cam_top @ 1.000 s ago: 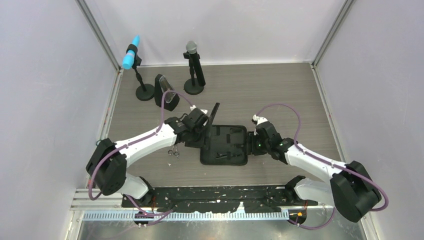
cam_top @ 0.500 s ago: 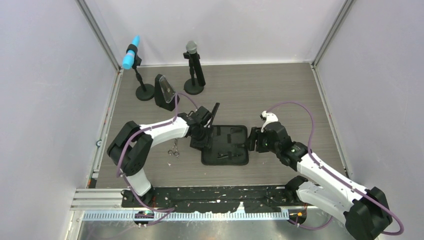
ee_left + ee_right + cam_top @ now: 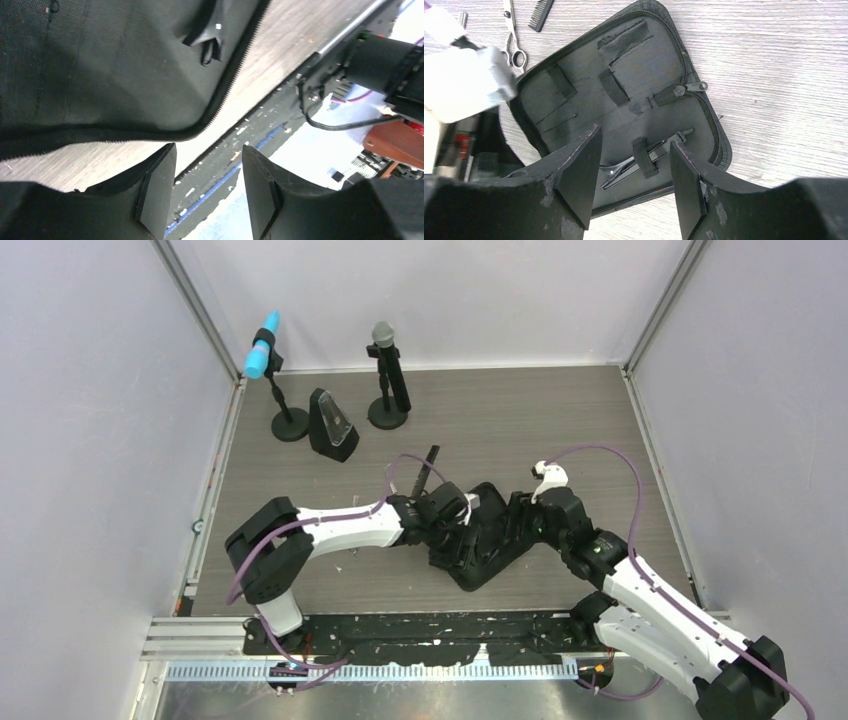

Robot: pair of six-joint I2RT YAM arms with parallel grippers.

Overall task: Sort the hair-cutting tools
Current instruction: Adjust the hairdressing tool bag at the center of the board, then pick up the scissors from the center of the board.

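Note:
The black zippered pouch (image 3: 624, 100) lies open in the right wrist view, with a black hair clip (image 3: 651, 154) tucked under an elastic strap inside it. Silver scissors (image 3: 513, 42) and the black comb (image 3: 541, 11) lie on the table beyond the pouch. My right gripper (image 3: 634, 137) hangs open above the clip, holding nothing. My left gripper (image 3: 207, 150) is open too, just past the pouch's zipper edge (image 3: 225, 95), nothing between its fingers. From above, both grippers, left (image 3: 455, 530) and right (image 3: 515, 525), meet over the skewed pouch (image 3: 480, 565); the comb (image 3: 430, 462) lies behind it.
Two microphones on round black bases stand at the back left, one with a blue head (image 3: 262, 348) and one grey (image 3: 382, 338). A black wedge-shaped stand (image 3: 332, 428) sits between them. The walls of the enclosure close in both sides.
The pouch has slid right and turned, and now lies skewed. My left arm has swept right across it. My right gripper has opened wider and shifted slightly right.

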